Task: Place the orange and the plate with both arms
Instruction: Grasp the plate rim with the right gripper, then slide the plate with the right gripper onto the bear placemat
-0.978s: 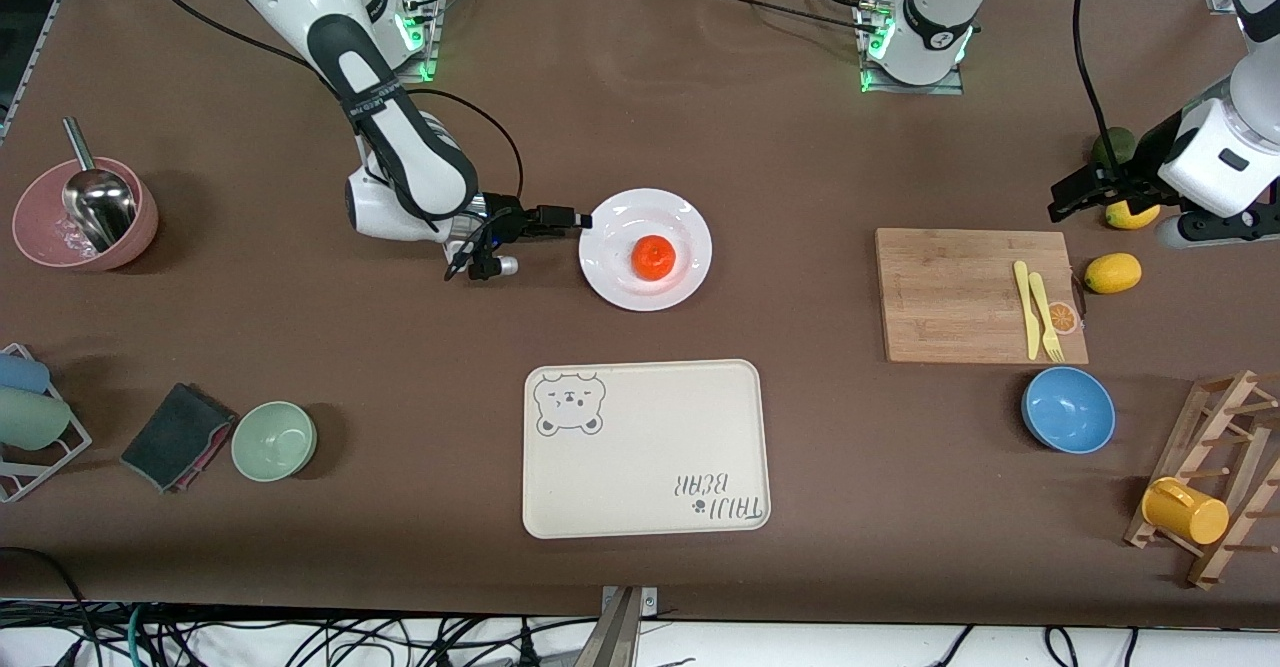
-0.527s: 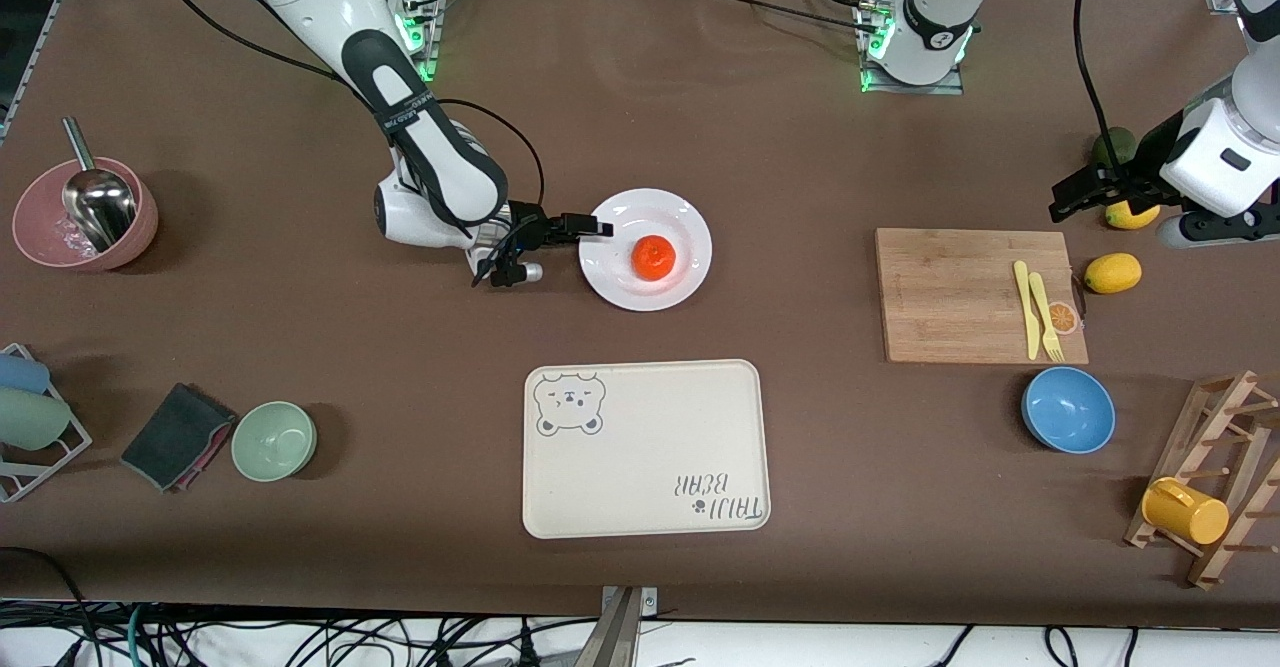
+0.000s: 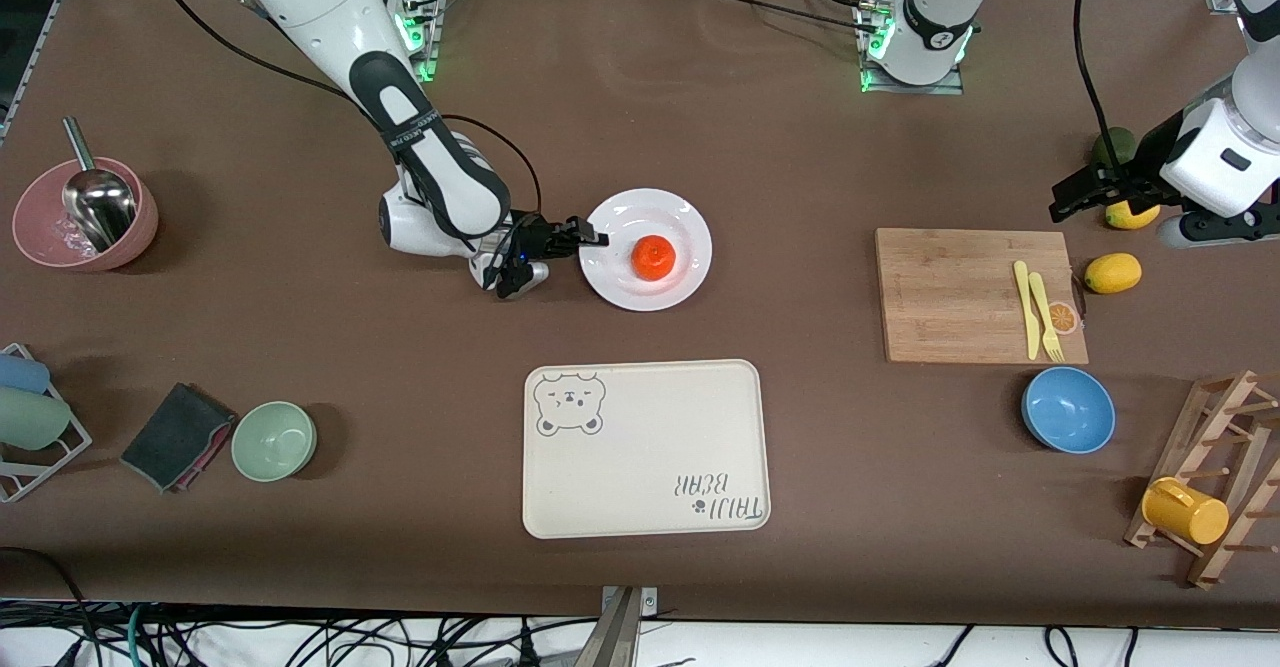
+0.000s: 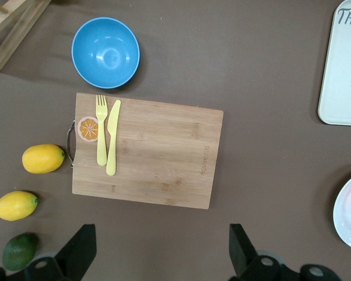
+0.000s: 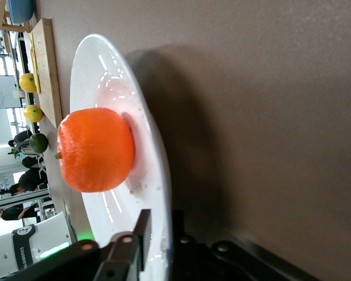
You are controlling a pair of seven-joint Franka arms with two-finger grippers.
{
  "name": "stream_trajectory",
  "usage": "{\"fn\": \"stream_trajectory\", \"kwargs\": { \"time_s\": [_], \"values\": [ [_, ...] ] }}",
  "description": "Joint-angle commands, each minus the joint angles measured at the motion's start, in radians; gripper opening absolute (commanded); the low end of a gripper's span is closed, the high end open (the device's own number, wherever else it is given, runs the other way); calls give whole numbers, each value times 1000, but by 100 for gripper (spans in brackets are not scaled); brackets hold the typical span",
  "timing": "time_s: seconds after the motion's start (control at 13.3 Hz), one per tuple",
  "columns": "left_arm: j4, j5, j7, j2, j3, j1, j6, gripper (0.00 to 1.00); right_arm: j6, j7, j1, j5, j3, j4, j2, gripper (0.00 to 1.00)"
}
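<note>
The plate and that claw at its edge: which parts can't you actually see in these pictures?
- Right claw: in the right wrist view, the picture's edge cuts off all but its fingers at the plate rim.
- Orange: underside hidden by its own body in both views.
- Left claw: waits above the cutting board; only its open finger ends show in the left wrist view.

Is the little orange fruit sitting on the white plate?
Yes, the orange rests on the plate, near its middle.
</note>
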Motion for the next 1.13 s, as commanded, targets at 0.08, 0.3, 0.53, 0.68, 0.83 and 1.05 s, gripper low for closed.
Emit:
{"fn": "stream_trajectory", "kwargs": {
  "time_s": [0.08, 0.3, 0.53, 0.68, 0.83, 1.05],
  "values": [
    [29, -1, 2, 13, -2, 4, -18, 100, -1, -35, -12, 15, 6, 47, 24, 0],
    [28, -1, 5, 13, -2, 4, -18, 100, -4, -24, -42, 18, 6, 68, 25, 0],
    [29, -1, 3, 15, -2, 4, -17, 100, -24, 64, -65, 24, 6, 125, 31, 0],
    [29, -1, 8, 15, -2, 4, -14, 100, -23, 146, -68, 17, 6, 189, 42, 0],
    [29, -1, 9, 15, -2, 4, -14, 100, -23, 228, -70, 10, 5, 298, 98, 0],
    [29, -2, 9, 15, 0, 11, -11, 100, -9, 391, -68, -67, -13, 493, 213, 0]
  ]
}}
